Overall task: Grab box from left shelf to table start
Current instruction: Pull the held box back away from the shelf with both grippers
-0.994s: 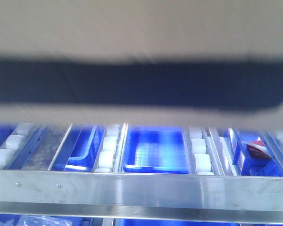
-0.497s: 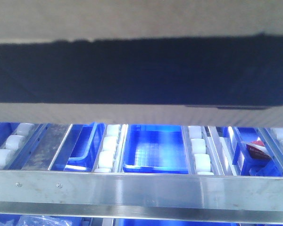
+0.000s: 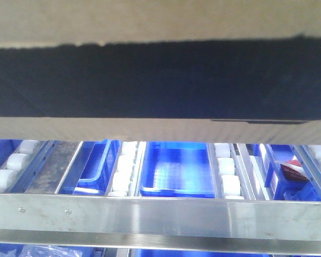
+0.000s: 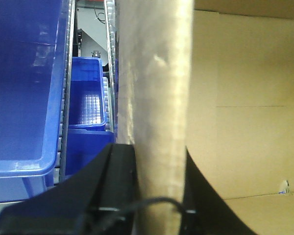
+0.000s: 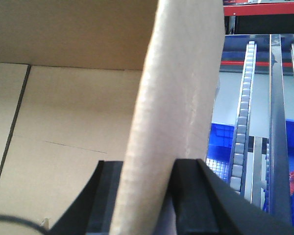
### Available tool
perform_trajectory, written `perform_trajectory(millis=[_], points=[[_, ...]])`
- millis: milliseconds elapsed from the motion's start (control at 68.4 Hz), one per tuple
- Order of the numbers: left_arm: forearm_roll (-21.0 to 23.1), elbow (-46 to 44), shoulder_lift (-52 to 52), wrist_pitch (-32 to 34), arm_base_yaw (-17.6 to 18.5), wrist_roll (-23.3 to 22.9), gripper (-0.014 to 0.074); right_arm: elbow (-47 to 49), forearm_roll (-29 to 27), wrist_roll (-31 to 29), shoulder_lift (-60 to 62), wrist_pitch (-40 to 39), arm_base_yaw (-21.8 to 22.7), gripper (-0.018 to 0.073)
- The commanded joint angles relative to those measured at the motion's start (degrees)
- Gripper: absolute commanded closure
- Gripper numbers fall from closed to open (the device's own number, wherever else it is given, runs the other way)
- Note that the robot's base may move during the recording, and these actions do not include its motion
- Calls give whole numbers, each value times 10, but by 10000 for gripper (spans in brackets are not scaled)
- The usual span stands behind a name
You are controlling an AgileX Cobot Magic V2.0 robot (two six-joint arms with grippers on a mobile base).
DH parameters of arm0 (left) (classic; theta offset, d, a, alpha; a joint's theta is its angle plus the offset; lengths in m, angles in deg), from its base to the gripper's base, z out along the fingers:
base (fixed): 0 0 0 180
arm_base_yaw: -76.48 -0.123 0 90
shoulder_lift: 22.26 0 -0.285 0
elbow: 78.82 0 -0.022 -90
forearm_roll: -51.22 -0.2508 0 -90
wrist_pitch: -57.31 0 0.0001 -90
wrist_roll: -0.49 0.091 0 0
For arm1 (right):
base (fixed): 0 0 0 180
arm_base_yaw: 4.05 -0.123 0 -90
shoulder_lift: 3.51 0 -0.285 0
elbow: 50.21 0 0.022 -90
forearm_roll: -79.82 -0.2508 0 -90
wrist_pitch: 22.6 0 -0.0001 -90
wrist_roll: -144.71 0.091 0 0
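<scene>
Blurred with motion earlier, the cardboard box (image 3: 160,80) now hangs steady at 12 o'clock above the left shelf (image 3: 160,217), its walls pinched by the left gripper (image 4: 156,193) and right gripper (image 5: 149,193), apparently lifted clear.

The box (image 3: 160,80) spans the upper view, above and in front of the left shelf (image 3: 160,217) and its front rail. Behind the rail, bins (image 3: 176,168) sit between roller tracks (image 3: 123,168). The left tool (image 4: 157,164) straddles the box's left wall and the right tool (image 5: 148,171) its right wall, each with one finger inside and one outside.
</scene>
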Motion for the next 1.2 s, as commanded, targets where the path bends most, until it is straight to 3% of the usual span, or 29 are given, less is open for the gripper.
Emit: perform_trajectory(millis=[0,1184], points=[[15,-23,-2,101,4,-14,688,15,31,-5,-12,-89,2,501],[15,-23,1,101,4,-14,688,15,31,-5,-12,-89,2,501]])
